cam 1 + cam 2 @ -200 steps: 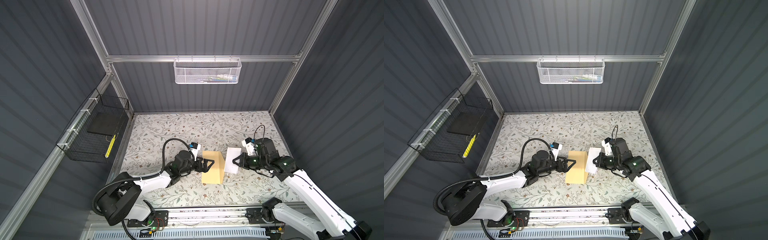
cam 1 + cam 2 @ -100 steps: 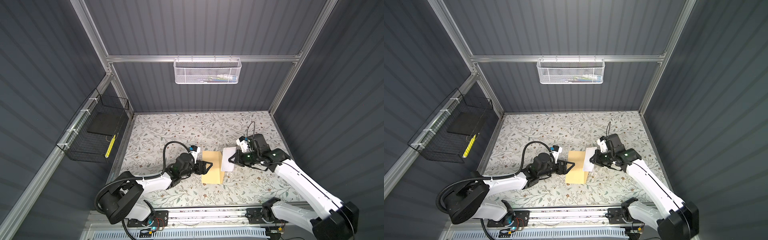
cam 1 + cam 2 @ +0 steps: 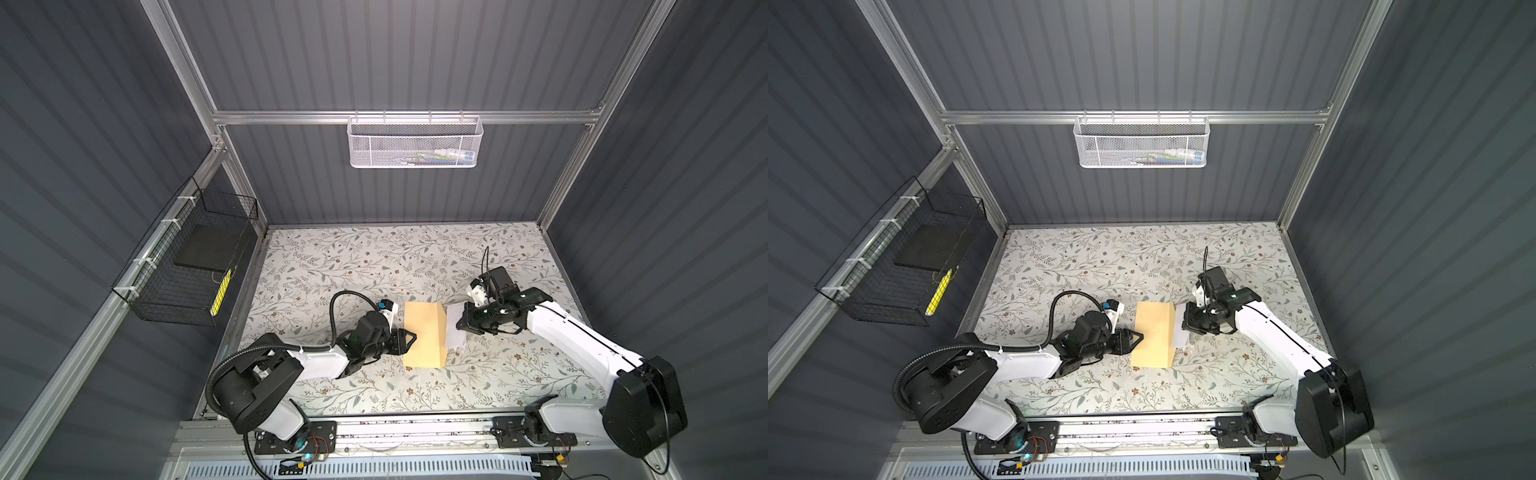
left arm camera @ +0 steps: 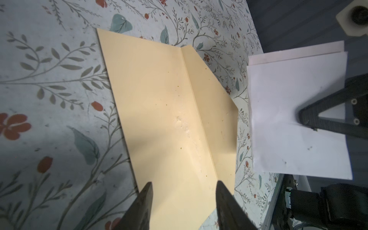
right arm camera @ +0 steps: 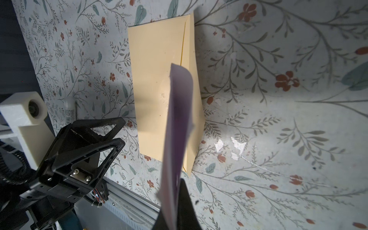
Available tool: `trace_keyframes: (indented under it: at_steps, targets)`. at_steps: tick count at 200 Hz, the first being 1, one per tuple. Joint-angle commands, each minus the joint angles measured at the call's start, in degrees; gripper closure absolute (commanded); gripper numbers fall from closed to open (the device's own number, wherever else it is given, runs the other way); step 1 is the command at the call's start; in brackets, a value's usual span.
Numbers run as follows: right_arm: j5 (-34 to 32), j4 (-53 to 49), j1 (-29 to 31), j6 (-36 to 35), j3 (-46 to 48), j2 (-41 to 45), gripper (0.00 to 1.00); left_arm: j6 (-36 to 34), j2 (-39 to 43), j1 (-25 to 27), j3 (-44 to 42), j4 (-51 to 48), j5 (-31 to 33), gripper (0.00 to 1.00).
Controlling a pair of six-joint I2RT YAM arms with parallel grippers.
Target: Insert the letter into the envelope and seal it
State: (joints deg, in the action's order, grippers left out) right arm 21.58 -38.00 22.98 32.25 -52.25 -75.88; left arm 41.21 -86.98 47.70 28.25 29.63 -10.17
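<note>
The tan envelope point(image 3: 424, 336) point(image 3: 1154, 338) lies flat on the floral mat, its flap point(image 4: 209, 99) folded open toward the right arm. My left gripper point(image 3: 413, 335) point(image 3: 1140, 335) point(image 4: 184, 184) is open at the envelope's left edge, its two fingers hovering over the tan paper point(image 5: 155, 89). My right gripper point(image 3: 461, 326) point(image 3: 1187, 326) point(image 5: 179, 183) is shut on the letter point(image 3: 454, 330) point(image 4: 294, 119), a folded white sheet. The letter point(image 5: 177, 129) hangs just above the mat beside the flap's edge.
A small white cylindrical stick point(image 5: 69, 109) lies on the mat behind the left gripper. White paper scraps point(image 5: 236, 145) dot the mat near the envelope. A white mesh basket point(image 3: 415, 143) hangs on the back wall and a black wire basket point(image 3: 187, 274) on the left wall.
My left gripper's jaws have narrowed and lowered toward the envelope's left edge. The right gripper has carried the letter left, close to the open flap.
</note>
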Motion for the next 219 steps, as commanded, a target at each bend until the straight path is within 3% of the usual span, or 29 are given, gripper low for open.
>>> trace_keyframes:
  at_steps: [1,89,219]
  targets:
    - [-0.43,0.12,-0.42,-2.15,-0.77,-2.58,1.0,0.43,-0.61,0.3,-1.35,0.52,1.32,0.54]
    - [1.5,2.12,-2.02,-3.67,0.58,-7.53,1.0,1.49,-2.54,0.29,-4.01,1.14,4.06,0.75]
    - [3.18,4.94,-2.33,-4.06,3.82,-9.86,1.0,2.6,-2.46,0.37,-6.83,-0.18,7.42,0.84]
